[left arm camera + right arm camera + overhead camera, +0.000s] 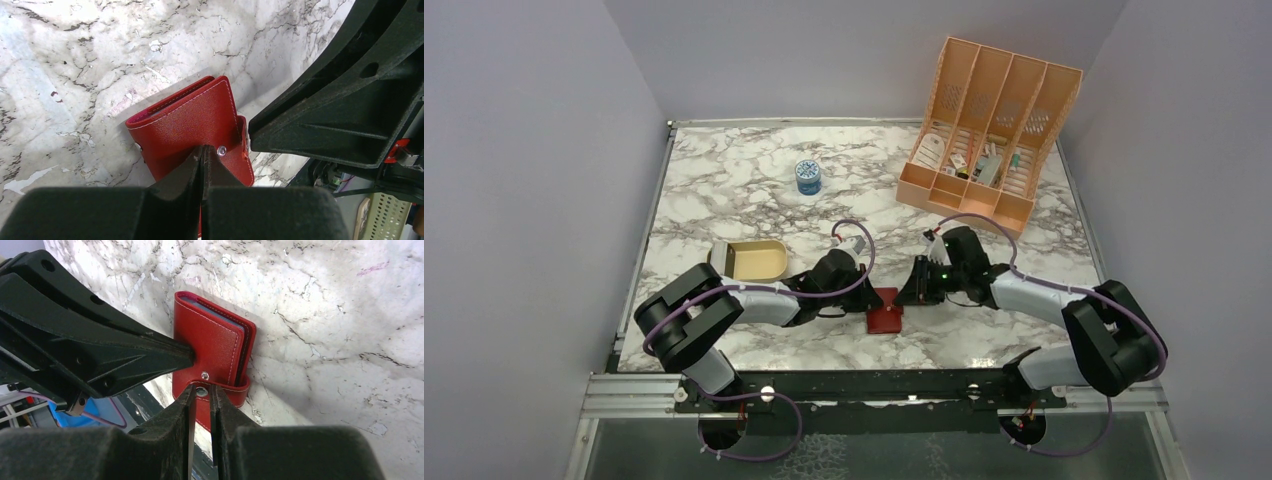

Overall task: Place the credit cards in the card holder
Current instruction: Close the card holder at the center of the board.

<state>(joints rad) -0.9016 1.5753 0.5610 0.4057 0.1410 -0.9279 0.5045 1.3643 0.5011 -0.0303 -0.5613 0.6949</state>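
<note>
Across the marble table, largest first: peach slotted organizer at the far right, tan tray just beside the left arm, small blue tub well behind it. Between the two arms, toward the front edge: card holder, dark red, folded closed, flat on the marble. Left gripper squeezed fully together, tips pressing the cover just beside the snap stud. Right gripper part open, fingers only narrowly apart, at the snap tab, its socket just short of the stud. Grey-blue edge between the covers: credit cards or pocket lining, hard to tell. Looks like the fastening step, with the task close to done. To do it well: pin the cover firmly with the left tips against sliding; draw the tab taut over the edge; set socket squarely above stud; press straight down. Avoid any sideways drag, for fear of springing the fold open.
</note>
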